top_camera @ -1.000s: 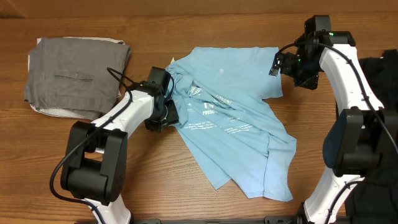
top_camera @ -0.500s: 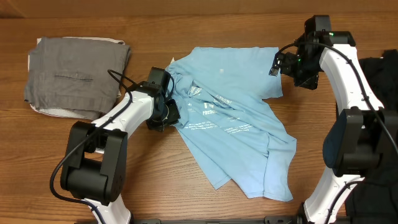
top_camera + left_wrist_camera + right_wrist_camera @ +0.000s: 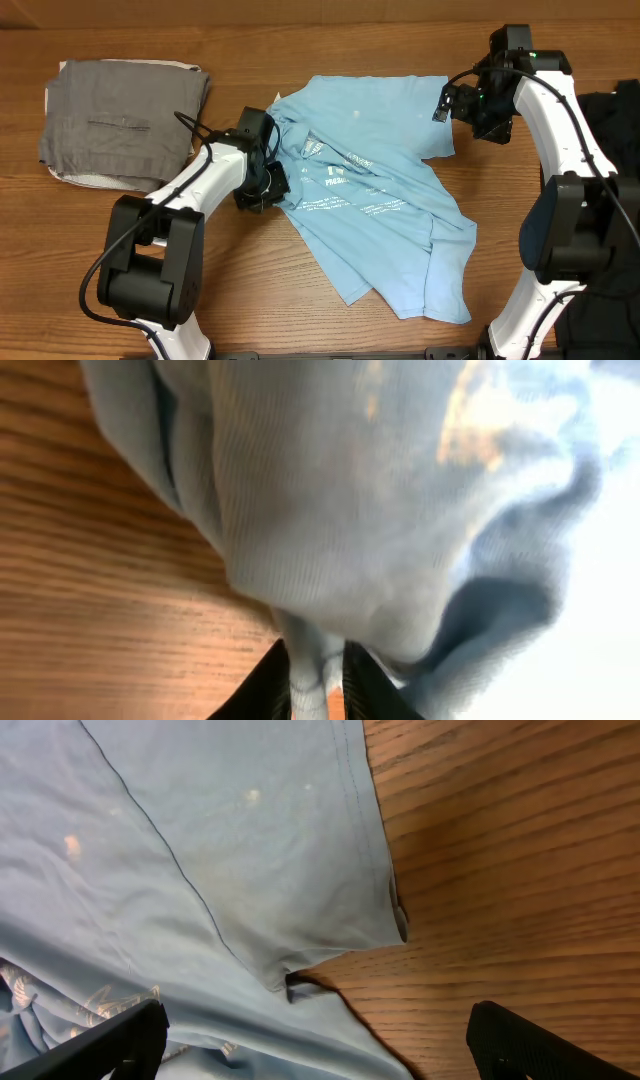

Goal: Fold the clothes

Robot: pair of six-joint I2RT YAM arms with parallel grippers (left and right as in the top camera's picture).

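Note:
The light blue T-shirt (image 3: 375,195) lies crumpled in the middle of the wooden table, small white text facing up. My left gripper (image 3: 268,185) is closing on a fold of its left edge; in the left wrist view the cloth (image 3: 400,500) lies between the two fingers (image 3: 316,682) and bunches up in front of the camera. My right gripper (image 3: 447,104) is open above the shirt's upper right corner, holding nothing. The right wrist view shows its fingers (image 3: 320,1038) wide apart over the shirt's sleeve and hem (image 3: 250,870).
A folded grey garment (image 3: 122,122) lies on a white cloth at the back left. Something black (image 3: 615,150) sits at the right edge behind the right arm. Bare wood (image 3: 520,880) shows right of the shirt.
My left gripper has shifted very slightly while closing on the shirt's edge. The right arm has not moved.

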